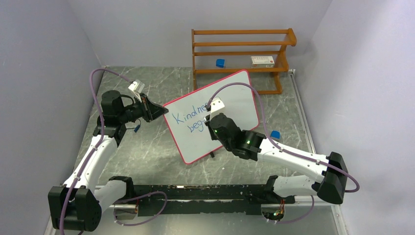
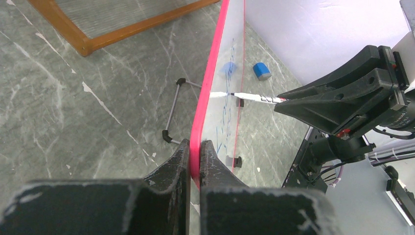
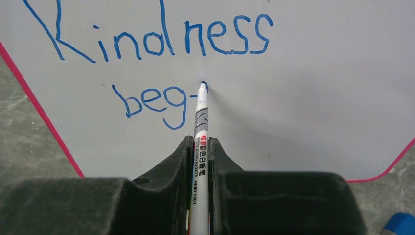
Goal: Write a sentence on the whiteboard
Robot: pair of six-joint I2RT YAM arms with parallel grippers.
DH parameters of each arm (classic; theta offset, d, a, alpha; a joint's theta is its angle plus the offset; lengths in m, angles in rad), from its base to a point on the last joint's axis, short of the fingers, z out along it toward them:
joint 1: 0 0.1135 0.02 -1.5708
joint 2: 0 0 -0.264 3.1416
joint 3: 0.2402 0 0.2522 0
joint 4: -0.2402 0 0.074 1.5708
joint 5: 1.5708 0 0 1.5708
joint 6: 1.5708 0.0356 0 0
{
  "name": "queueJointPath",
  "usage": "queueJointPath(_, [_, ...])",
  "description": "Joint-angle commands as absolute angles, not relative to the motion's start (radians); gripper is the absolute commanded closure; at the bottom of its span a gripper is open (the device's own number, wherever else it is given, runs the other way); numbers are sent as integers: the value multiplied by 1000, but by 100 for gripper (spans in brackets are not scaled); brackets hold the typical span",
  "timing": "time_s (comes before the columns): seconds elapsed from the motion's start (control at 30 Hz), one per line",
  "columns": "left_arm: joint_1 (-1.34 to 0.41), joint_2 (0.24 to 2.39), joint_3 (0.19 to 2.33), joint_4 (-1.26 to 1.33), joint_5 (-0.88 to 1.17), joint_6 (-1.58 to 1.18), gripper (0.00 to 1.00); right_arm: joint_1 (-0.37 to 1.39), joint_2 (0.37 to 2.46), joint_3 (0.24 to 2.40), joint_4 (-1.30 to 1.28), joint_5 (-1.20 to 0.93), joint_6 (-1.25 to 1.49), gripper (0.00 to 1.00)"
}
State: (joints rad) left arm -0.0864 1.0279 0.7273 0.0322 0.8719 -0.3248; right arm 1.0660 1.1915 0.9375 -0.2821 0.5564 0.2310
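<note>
**Marker on board, "Kindness beg" showing**

The whiteboard (image 1: 195, 144) is standing tilted on its black feet on the bench (image 1: 147, 147), with the wooden rack (image 1: 240, 54) sitting just behind it. The left pincer (image 2: 195, 147) is clamping the whiteboard's pink rim, jaws closed tight on the edge. The right pincer (image 3: 199, 142) is gripping a white marker (image 3: 200, 112), jaws closed on its barrel, tip touching the whiteboard just right of "beg". The sentence (image 3: 161, 44) is reading "Kindness" above "beg" in blue.
</note>
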Motion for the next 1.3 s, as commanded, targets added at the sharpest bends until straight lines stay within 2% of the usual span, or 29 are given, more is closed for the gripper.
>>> queueJointPath(0.0, [-91, 1057, 707, -30, 819, -252, 95, 1057, 1185, 952, -243, 526, 216, 100])
queueJointPath(0.47, [-91, 1058, 707, -31, 819, -252, 95, 1061, 1198, 946, -318, 458, 223, 100])
queueJointPath(1.27, [-91, 1055, 707, -34, 818, -251, 95, 1061, 1198, 931, -379, 534, 242, 100])
